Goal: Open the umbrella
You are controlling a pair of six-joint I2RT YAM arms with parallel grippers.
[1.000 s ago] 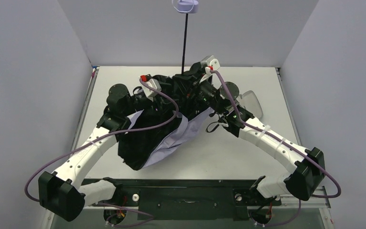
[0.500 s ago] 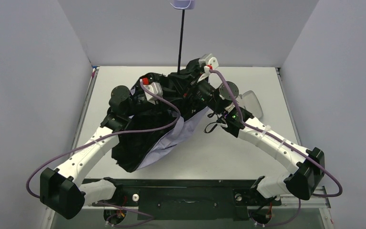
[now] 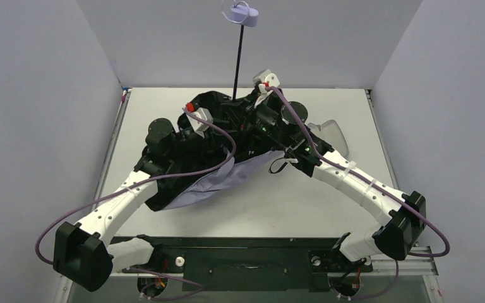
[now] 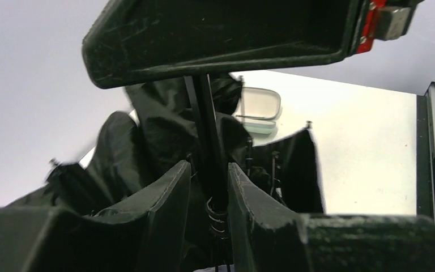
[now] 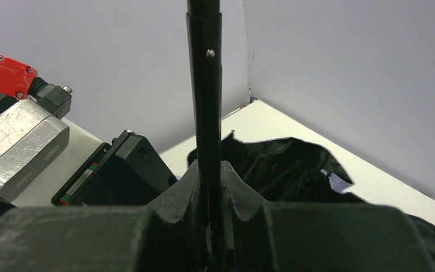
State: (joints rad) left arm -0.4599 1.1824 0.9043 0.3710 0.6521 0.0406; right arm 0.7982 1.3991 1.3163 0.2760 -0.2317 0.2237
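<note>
The umbrella stands on its crown in the middle of the table, with its black underside [image 3: 183,164] facing up and a lavender fabric edge [image 3: 211,182] showing in front. Its thin black shaft [image 3: 237,63] rises to the lavender knob handle [image 3: 240,13]. My right gripper [image 3: 251,106] is shut on the shaft [image 5: 207,113], its fingers [image 5: 235,190] pressed on both sides. My left gripper [image 3: 220,126] is lower, down in the canopy. Its fingers [image 4: 173,190] close narrowly round the shaft [image 4: 205,130], just above a coiled spring [image 4: 218,218].
A pale plastic container lies on the table behind the right forearm and also shows in the left wrist view [image 4: 259,105]. White walls close the table at the back and both sides. The dark base rail [image 3: 246,259] runs along the near edge.
The right gripper has shifted slightly left with the umbrella. The shaft still leans right and the handle has come lower into view. The canopy has spread flatter and lower.
</note>
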